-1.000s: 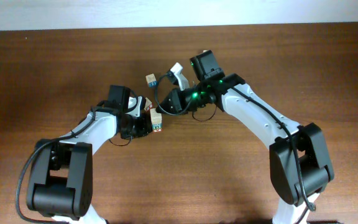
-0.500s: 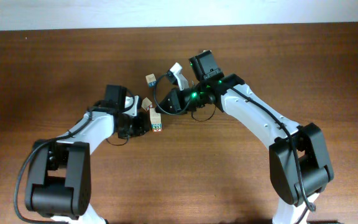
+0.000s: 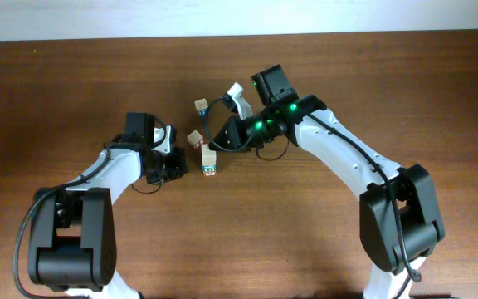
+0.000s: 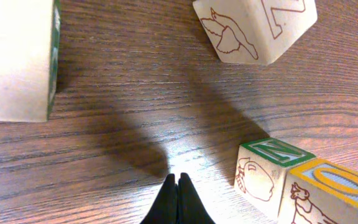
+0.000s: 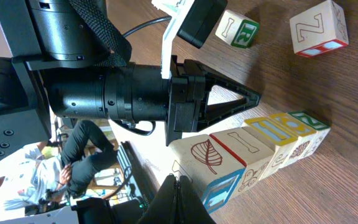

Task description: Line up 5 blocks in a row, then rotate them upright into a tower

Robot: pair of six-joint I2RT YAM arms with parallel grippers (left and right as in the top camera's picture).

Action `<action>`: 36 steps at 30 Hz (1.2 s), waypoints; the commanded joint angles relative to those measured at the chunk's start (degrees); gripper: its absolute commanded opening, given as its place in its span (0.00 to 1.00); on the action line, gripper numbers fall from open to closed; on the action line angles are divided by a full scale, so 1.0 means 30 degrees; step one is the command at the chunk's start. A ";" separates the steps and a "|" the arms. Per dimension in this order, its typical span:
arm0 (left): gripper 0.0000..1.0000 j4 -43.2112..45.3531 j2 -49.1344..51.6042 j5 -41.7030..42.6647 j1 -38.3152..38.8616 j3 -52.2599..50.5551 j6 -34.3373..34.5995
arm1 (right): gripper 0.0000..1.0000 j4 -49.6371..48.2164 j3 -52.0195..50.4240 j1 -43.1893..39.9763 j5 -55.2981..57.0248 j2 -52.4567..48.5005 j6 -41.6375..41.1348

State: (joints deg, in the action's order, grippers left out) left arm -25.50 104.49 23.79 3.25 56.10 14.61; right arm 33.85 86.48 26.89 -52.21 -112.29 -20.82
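Several pale alphabet blocks stand in a short tower [image 3: 209, 163], seen close in the right wrist view [image 5: 247, 146]. Two loose blocks sit beyond it: one marked Z [image 5: 319, 28] [image 3: 196, 138] and one with a green letter [image 5: 238, 31] [image 3: 200, 106]. My right gripper [image 3: 212, 145] [image 5: 178, 182] is shut, its tips against the leaf-printed top block [image 5: 207, 158]. My left gripper [image 3: 184, 169] [image 4: 178, 180] is shut and empty, just left of the tower. Its wrist view shows the green N block [image 4: 269, 168], a yellow O block [image 4: 331, 193], the Z block [image 4: 257, 28] and a blank-faced block [image 4: 14, 62].
Bare brown wooden tabletop [image 3: 347, 249] surrounds the blocks. Both arms reach in toward the middle, the left arm's black wrist [image 5: 117, 96] showing large in the right wrist view. A white wall edge runs along the table's far side.
My left arm has drawn back to the left, off the tower of blocks. The right arm has barely moved. Both grippers stay shut.
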 commanded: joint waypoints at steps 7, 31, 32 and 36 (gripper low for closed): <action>0.00 -0.0022 -0.0029 -0.0022 -0.0015 0.0146 0.0036 | 0.04 0.0138 0.0291 0.0219 0.0758 -0.0525 0.0503; 0.00 -0.0029 -0.0029 -0.0015 -0.0015 0.0146 0.0036 | 0.04 0.0823 0.1668 0.0546 0.0758 -0.0401 0.0911; 0.00 -0.0029 -0.0029 -0.0015 -0.0015 0.0146 0.0036 | 0.04 0.0838 0.1668 0.0546 0.0758 -0.0401 0.0911; 0.00 -0.0029 -0.0029 -0.0015 -0.0015 0.0146 0.0036 | 0.04 0.0867 0.1705 0.0546 0.0758 -0.0401 0.0911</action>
State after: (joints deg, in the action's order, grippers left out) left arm -25.50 104.49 23.79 3.25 56.10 14.61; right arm 36.34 90.39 28.01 -50.41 -112.66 -19.03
